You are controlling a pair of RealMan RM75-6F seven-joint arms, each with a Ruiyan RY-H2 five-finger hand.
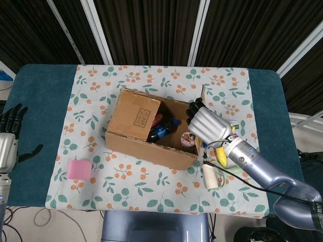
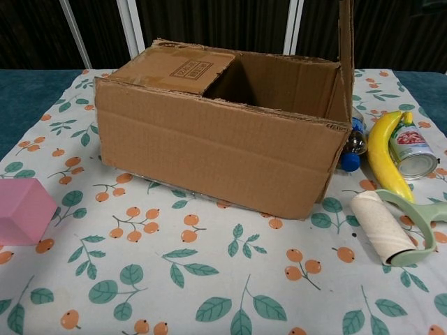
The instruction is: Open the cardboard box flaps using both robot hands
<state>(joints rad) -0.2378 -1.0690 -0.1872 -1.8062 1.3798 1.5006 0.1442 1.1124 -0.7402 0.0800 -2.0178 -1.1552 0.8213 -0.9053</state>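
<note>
The cardboard box (image 1: pixel 144 143) (image 2: pixel 209 150) sits mid-table on the floral cloth. Its left flap (image 1: pixel 135 115) (image 2: pixel 185 66) lies folded flat over the opening. The right flap (image 1: pixel 202 95) (image 2: pixel 344 38) stands about upright at the box's right end. My right hand (image 1: pixel 208 126) hovers over that end, its dark fingertips (image 1: pixel 194 110) against the flap's inner side, with nothing gripped. Far out at the table's left edge, my left hand (image 1: pixel 10 137) has its fingers spread and holds nothing. Neither hand shows in the chest view.
Inside the box lie a blue-capped bottle (image 1: pixel 161 130) and a round item (image 1: pixel 189 138). Right of the box are a banana (image 2: pixel 384 157), a can (image 2: pixel 411 150) and a lint roller (image 2: pixel 387 234). A pink cube (image 1: pixel 79 170) (image 2: pixel 24 209) sits front left.
</note>
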